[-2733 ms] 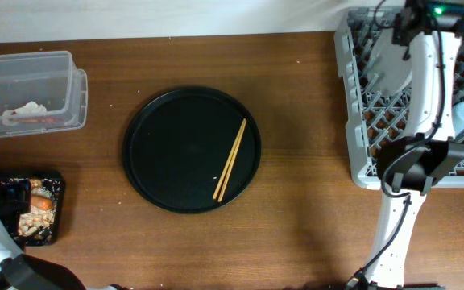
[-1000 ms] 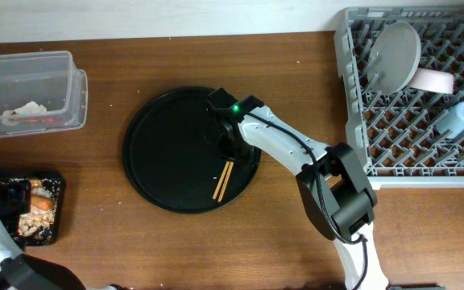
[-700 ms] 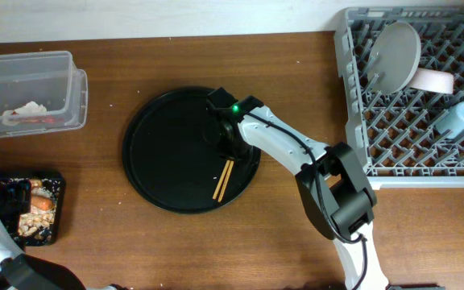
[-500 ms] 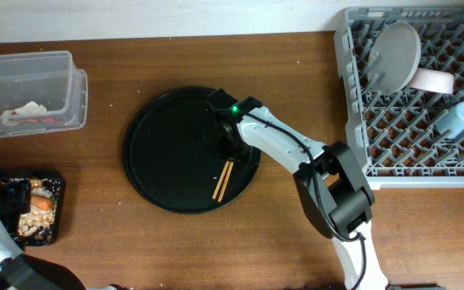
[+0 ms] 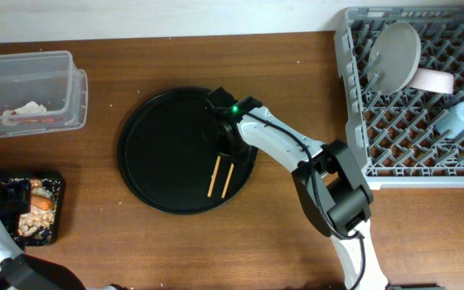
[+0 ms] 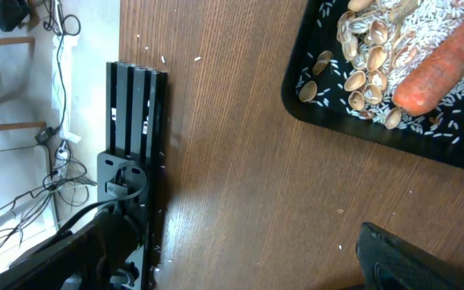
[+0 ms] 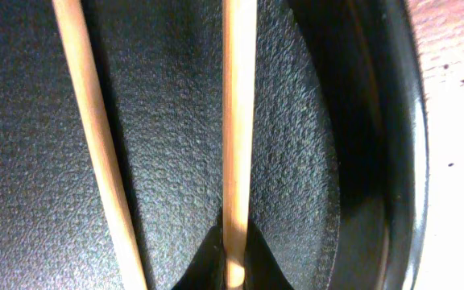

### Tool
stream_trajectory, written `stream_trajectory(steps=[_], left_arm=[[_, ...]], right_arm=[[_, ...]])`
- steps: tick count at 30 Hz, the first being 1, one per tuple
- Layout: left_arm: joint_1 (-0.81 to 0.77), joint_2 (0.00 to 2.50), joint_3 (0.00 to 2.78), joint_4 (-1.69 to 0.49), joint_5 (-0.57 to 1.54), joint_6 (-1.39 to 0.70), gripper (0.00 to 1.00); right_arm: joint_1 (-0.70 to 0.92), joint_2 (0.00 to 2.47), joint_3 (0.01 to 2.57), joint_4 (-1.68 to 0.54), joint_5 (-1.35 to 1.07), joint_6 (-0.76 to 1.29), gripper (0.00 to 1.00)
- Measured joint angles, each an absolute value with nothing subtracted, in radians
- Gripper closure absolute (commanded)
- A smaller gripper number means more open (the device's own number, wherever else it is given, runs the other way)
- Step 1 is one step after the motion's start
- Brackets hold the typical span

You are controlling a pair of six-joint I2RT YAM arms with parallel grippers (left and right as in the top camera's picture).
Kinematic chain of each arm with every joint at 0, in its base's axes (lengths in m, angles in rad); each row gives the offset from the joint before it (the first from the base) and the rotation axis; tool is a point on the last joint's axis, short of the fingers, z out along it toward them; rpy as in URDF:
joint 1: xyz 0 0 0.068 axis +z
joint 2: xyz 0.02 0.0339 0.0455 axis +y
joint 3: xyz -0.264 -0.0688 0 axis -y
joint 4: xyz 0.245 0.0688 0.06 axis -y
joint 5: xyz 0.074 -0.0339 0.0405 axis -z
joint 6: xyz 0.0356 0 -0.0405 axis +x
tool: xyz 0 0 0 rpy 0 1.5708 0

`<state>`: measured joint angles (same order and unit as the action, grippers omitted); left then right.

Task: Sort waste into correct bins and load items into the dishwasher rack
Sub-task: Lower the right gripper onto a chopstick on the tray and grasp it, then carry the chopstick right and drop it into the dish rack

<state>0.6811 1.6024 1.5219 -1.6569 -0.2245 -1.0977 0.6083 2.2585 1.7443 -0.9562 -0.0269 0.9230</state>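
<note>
On the black tray (image 5: 155, 145) my right gripper (image 7: 234, 266) pinches one chopstick (image 7: 238, 113), second chopstick (image 7: 95, 153) loose alongside; left gripper (image 6: 232, 270) spread beside the black container (image 6: 457, 149)

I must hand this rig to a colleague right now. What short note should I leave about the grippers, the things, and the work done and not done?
Left gripper: open, empty, above the table beside the black container.
Right gripper: shut on one chopstick down on the black tray; the other chopstick lies loose beside it.
Done: tissue and red wrapper are in the clear tub; food scraps and carrot are in the black container; plate, cup and pale dish are in the rack.
Left: both chopsticks go into the rack.
</note>
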Motion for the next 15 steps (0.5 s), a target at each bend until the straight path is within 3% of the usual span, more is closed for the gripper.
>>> stream_trajectory(steps=[8, 15], left_arm=[[0.681, 1.602, 1.522, -1.657, -0.224, -1.098, 0.01], [0.681, 1.602, 1.522, -1.657, -0.224, -1.098, 0.01]], right_arm=[[0.500, 2.231, 1.842, -1.191, -0.110, 0.821, 0.96], [0.145, 1.985, 2.047, -1.291, -0.120, 0.352, 0.96]])
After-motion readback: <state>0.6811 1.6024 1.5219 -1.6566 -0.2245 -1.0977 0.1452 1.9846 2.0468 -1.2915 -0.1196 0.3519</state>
